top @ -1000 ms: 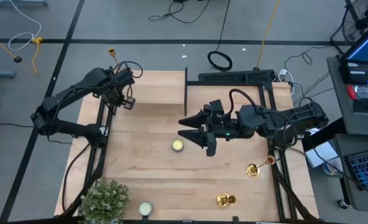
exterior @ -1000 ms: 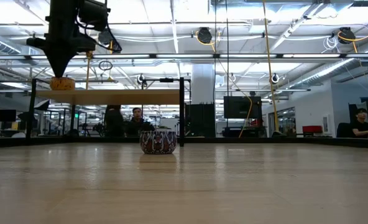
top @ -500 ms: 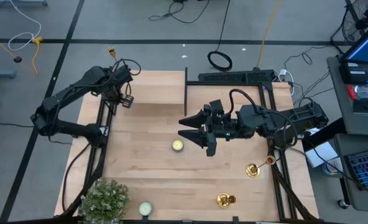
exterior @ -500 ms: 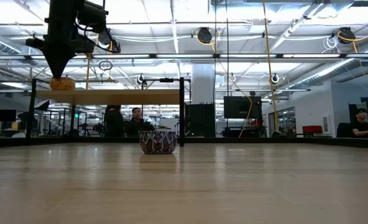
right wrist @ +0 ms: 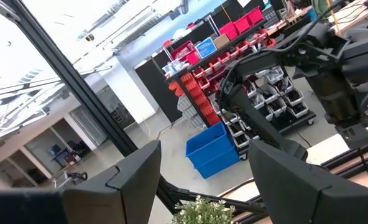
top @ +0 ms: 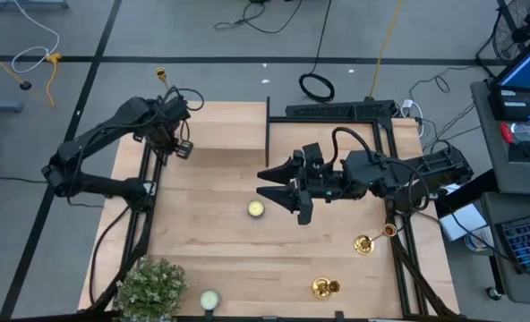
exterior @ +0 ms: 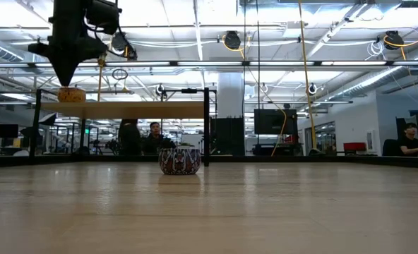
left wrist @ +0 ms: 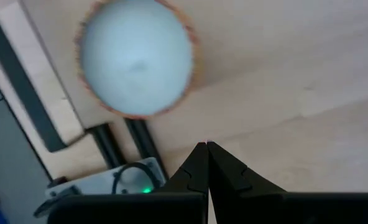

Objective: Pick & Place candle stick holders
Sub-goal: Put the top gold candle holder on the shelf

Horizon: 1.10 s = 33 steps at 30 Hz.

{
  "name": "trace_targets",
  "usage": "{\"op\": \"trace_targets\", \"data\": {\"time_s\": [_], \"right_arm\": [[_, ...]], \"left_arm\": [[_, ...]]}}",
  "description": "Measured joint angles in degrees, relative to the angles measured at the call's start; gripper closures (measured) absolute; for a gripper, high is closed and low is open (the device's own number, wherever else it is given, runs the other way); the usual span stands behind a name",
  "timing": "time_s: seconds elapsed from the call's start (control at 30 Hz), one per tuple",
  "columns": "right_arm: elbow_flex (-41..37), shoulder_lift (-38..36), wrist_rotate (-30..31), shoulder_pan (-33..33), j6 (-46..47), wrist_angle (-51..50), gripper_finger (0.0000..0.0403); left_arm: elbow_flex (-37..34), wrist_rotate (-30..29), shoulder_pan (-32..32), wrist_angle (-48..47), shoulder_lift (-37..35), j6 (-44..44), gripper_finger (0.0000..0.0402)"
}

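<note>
Left wrist view shows left fingers (left wrist: 207,163) pressed together; right fingers (right wrist: 202,180) apart, tips cut off.

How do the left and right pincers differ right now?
The left pincer is shut, fingertips touching; the right pincer stands open. The left one is near the table's far left corner; the right one is over its middle, by a yellow tealight. Both hold nothing.

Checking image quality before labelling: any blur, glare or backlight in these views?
Left wrist view: white round object close and soft, out of focus. Low view: bright ceiling lights leave the arm a dark silhouette. Right wrist view: ceiling blown out. High view: evenly lit, candle stick holders glint.
</note>
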Motion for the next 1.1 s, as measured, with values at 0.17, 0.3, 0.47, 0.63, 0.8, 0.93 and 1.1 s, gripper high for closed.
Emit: {"op": "trace_targets", "data": {"time_s": [0.17, 0.3, 0.47, 0.63, 0.8, 0.93, 1.1], "right_arm": [[0.00, 0.00, 0.00, 0.00, -0.57, 0.42, 0.0165], [0.00, 0.00, 0.00, 0.00, -1.53, 1.77, 0.0165], [0.00, 0.01, 0.00, 0.00, -1.67, 2.06, 0.0165], [0.00, 0.02, 0.04, 0.00, -1.62, 2.09, 0.0165], [0.00, 0.02, 0.07, 0.00, -1.92, 2.10, 0.0165], [0.00, 0.02, 0.11, 0.00, -2.85, 2.95, 0.0165], [0.00, 0.02, 0.07, 0.40, -4.59, 5.29, 0.0165]], "left_arm": [[0.00, 2.56, -4.34, 2.66, -2.82, -0.83, 0.0401], [0.00, 7.32, -8.47, 8.04, -5.53, -0.90, 0.0401], [0.00, 10.76, -13.89, 18.23, -9.53, -1.72, 0.0401], [0.00, 13.74, -18.57, 28.43, -12.57, -3.35, 0.0401], [0.00, 18.42, -24.07, 37.53, -14.05, -4.82, 0.0401], [0.00, 20.65, -29.96, 42.26, -14.45, -5.20, 0.0400], [0.00, 21.95, -38.93, 44.17, -14.27, -4.64, 0.0400]]}}
